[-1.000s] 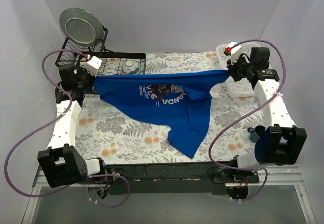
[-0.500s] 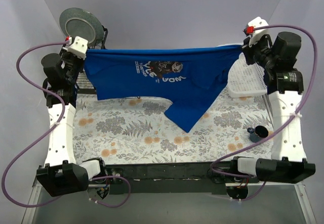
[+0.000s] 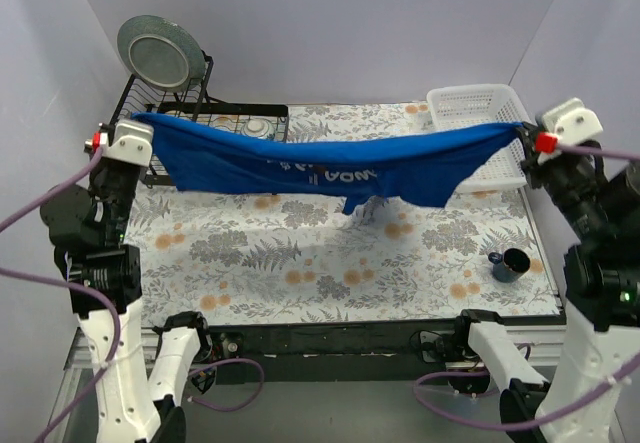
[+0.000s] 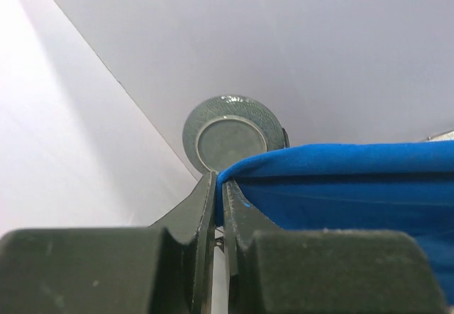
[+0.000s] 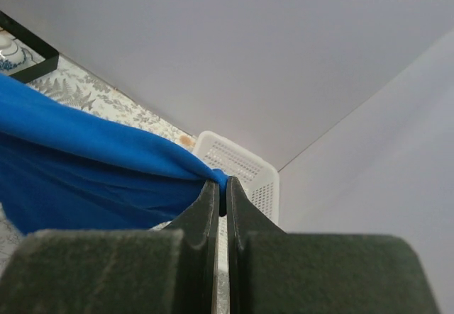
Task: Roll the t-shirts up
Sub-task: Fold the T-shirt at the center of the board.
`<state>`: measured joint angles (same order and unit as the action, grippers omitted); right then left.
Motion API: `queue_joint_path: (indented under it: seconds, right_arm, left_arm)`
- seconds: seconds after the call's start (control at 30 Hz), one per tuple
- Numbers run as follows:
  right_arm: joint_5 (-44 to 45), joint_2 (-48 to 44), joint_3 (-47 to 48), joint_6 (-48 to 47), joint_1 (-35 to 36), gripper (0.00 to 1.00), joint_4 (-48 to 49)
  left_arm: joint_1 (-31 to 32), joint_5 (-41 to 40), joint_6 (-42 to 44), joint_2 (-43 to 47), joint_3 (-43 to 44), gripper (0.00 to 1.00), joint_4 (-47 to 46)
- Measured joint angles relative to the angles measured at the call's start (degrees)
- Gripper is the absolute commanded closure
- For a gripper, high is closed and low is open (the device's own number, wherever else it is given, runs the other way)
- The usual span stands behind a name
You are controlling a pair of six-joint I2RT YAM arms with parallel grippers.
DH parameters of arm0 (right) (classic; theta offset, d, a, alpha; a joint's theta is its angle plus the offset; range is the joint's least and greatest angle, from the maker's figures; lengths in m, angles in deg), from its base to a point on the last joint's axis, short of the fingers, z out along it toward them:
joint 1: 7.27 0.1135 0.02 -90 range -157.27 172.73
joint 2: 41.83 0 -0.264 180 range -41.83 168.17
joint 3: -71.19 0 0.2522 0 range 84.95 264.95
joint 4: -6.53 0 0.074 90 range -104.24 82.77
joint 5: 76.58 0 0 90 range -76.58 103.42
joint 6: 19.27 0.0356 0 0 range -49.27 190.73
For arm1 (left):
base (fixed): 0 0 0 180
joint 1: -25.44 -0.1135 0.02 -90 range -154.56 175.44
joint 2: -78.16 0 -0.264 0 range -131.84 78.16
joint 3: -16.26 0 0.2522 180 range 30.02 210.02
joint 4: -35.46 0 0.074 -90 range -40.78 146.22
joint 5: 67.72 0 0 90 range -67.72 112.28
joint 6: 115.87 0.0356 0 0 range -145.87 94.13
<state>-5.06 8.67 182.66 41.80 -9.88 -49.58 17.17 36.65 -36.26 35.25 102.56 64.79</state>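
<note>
**Shirt's up in the air, rolling not started yet**

Starting on the left: my left end effector [image 3: 135, 123] is raised near the far-left corner. Its fingers are pressed together on one corner of the royal-blue short-sleeved cotton t-shirt [image 3: 330, 163]. The wrist view shows the cloth pinched right at the tips. Just behind it is the black wire dish rack [image 3: 215, 123], with a round grey-green plate [image 3: 160, 51] standing up in it.

Moving right, the shirt is strung like a hammock between my two arms, above the floral-patterned table [image 3: 300, 263]. It sags a bit in the middle, with the white lettering upside down. A loose flap hangs lowest right of centre. As far as I can tell it hangs clear of the table, but I wouldn't swear to it.

Over on the right, the shirt's other end passes in front of the white perforated plastic basket [image 3: 470, 103]. My right end effector [image 3: 522, 133] is clamped on that corner, fingers closed with cloth between them. A small dark mug [image 3: 513, 263] sits on the table near that arm.

Progress-wise I'd call this early. The shirt is picked up and stretched out, and that's it. I reckon it needs laying flat on the table and smoothing, maybe folding the sleeves in, then the actual roll. None of the roll exists yet.
</note>
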Motion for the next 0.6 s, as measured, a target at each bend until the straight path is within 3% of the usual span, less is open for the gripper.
queue_joint_path:
  seconds: [0.2, 0.43, 0.6]
  right_arm:
    - [1.97, -8.07, 3.15, 1.36, 0.00, 0.99, -3.32]
    - [2.95, -10.88, 12.46, 4.48, -0.02, 0.99, -8.28]
    - [2.58, -12.52, 8.96, 5.86, -0.02, 0.99, -8.17]
  left_arm:
    - [0.00, -0.68, -0.20, 6.93, 1.40, 1.00, 3.82]
    - [0.02, -1.03, -0.20, 11.98, 5.70, 1.00, 8.68]
    - [0.33, 0.92, 1.44, 12.09, 6.23, 1.00, 11.76]
